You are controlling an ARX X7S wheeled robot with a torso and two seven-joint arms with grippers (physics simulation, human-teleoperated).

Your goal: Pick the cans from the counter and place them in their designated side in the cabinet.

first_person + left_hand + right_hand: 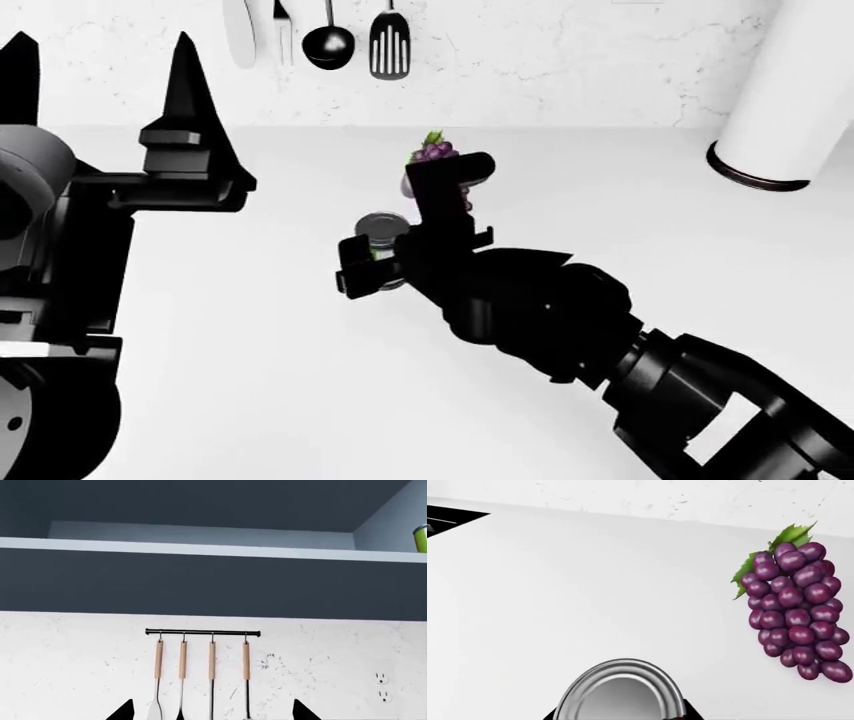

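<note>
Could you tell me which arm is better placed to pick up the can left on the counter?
Right: its gripper sits around the can, while the left gripper points up, away from it.

The right gripper [400, 235] hides most of the can [382, 232] beside the grape bunch [434, 153]; another can [421, 538] in the cabinet [200, 580] is cut off.

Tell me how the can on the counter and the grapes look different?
The can has a smooth, shiny grey metal top; the grapes are a bumpy purple bunch with green leaves. The can is at the right gripper; the grapes lie apart, untouched. Both are on the white counter.
</note>
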